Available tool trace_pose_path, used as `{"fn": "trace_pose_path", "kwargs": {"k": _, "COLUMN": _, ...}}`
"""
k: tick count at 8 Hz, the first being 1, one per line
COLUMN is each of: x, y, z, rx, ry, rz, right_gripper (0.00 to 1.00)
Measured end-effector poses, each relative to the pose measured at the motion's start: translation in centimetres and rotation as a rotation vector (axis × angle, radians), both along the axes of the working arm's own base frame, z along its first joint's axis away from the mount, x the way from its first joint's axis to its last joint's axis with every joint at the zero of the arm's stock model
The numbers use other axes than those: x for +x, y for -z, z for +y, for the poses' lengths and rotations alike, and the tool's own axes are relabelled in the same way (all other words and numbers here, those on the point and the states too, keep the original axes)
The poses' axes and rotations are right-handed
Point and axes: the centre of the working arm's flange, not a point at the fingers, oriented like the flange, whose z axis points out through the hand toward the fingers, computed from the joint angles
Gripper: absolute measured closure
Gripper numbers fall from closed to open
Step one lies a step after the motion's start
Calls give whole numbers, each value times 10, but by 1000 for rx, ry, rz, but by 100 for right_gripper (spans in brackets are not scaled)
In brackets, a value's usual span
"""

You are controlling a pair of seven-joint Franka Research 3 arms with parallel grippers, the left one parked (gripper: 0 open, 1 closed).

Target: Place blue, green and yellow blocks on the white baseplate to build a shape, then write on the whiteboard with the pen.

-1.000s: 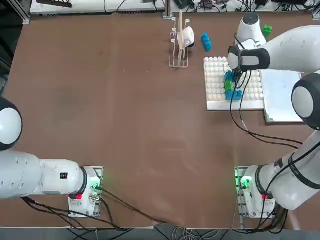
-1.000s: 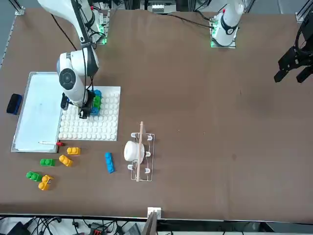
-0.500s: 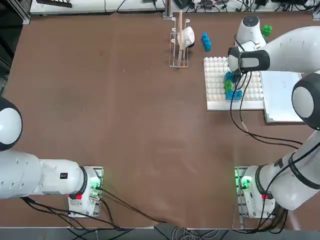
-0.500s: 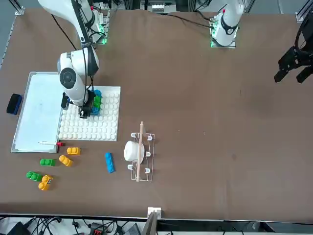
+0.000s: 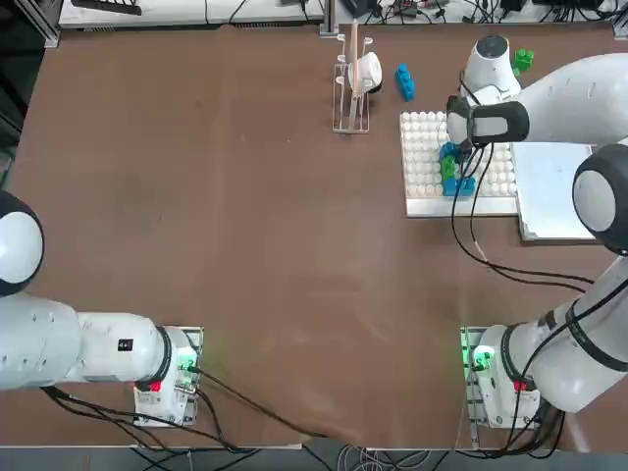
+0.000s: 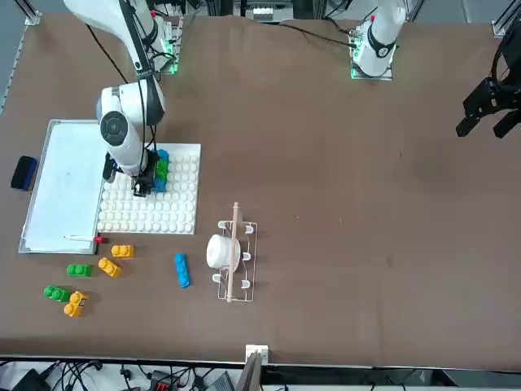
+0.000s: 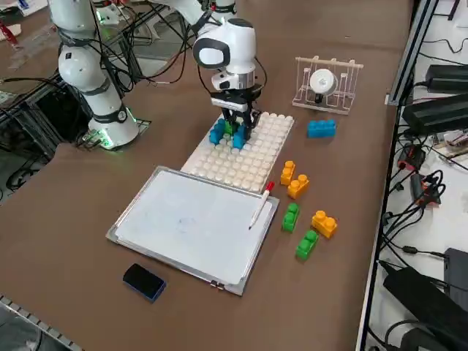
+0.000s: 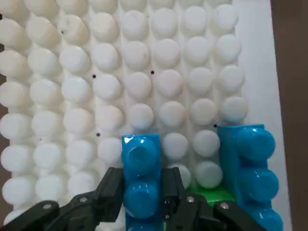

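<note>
My right gripper (image 8: 142, 199) has its two black fingers (image 8: 111, 190) closed on the sides of a blue brick (image 8: 141, 175), which sits on the studs of the white baseplate (image 8: 120, 72). Just beside it a green brick (image 8: 208, 193) lies low on the plate, and a second blue brick (image 8: 250, 168) stands on its other side.

From here I see some risks. If the held brick is not fully pressed down, it can lift with the fingers when I open and pull up, or it can stay tilted. If I push while it is not in line with the studs, the whole baseplate (image 7: 252, 150) can slide on the table toward the whiteboard (image 7: 194, 223), which touches its edge. The fingers can also knock the green brick when they spread, because the gap is narrow.

The pen (image 7: 261, 205) lies across the whiteboard edge nearest the loose yellow blocks (image 7: 292, 179) and green blocks (image 7: 298, 230); a shifted board can roll it off.
</note>
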Motion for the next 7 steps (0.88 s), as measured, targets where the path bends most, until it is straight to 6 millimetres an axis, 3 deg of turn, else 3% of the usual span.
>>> {"fn": "trace_pose_path", "kwargs": {"k": 7, "x": -3, "y": 4, "z": -2, "rx": 6, "ry": -3, "rz": -15, "right_gripper": 58}}
